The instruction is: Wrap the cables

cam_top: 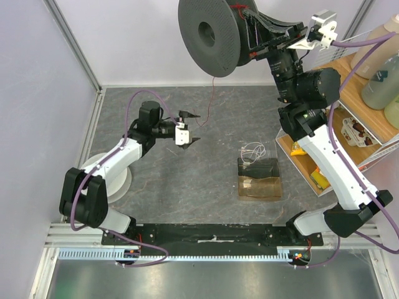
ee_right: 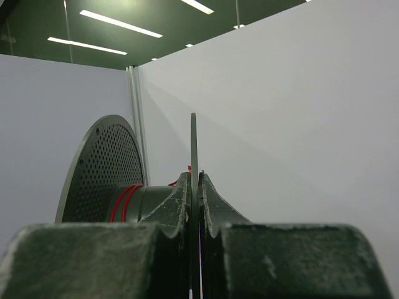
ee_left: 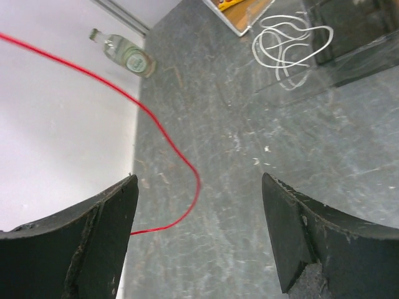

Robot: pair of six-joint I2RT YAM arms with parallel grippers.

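A thin red cable (cam_top: 212, 99) hangs from a dark grey spool (cam_top: 209, 34) held high at the back. My right gripper (cam_top: 248, 31) is shut on the spool's flange (ee_right: 194, 143), and red turns (ee_right: 124, 196) sit on the hub. My left gripper (cam_top: 194, 128) is open just left of the cable's loose lower end. In the left wrist view the red cable (ee_left: 163, 134) curves down between the wide-apart fingers (ee_left: 93, 237). Its tip passes out of sight behind the left finger without being gripped.
A clear box (cam_top: 259, 177) stands mid-table, with a coiled white cable (cam_top: 252, 151) at its far end, also seen from the left wrist (ee_left: 287, 43). A shelf with bottles (cam_top: 380, 81) lines the right side. White walls enclose the back and left.
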